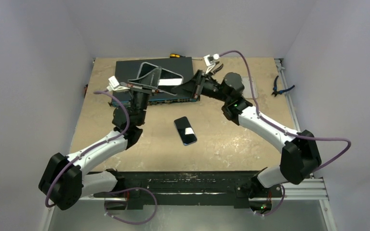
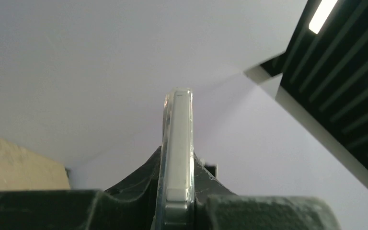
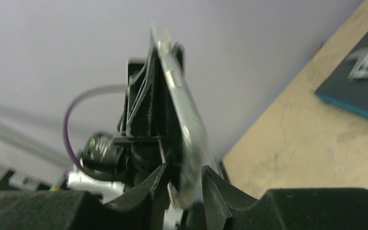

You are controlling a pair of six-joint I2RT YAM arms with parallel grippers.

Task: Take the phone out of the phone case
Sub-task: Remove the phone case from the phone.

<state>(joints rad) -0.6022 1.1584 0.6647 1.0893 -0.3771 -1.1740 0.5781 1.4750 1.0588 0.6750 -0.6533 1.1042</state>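
Clear plastic phone case [image 2: 178, 143] is held aloft, pinched edge-on in left gripper [image 2: 177, 211], right gripper part open at other end (only left clamped narrow). Phone [image 1: 185, 130] is seen flat on table [image 1: 241, 144], well apart. Extraction is judged done; case is yet to be set down.

The phone case [image 2: 177, 158] is clear, glossy plastic with a smooth rim. The phone [image 1: 185, 130] has a dark glossy face. The tabletop [image 1: 231, 139] is matt, rough beige board — the mat [image 1: 125, 70] is dark and matt.
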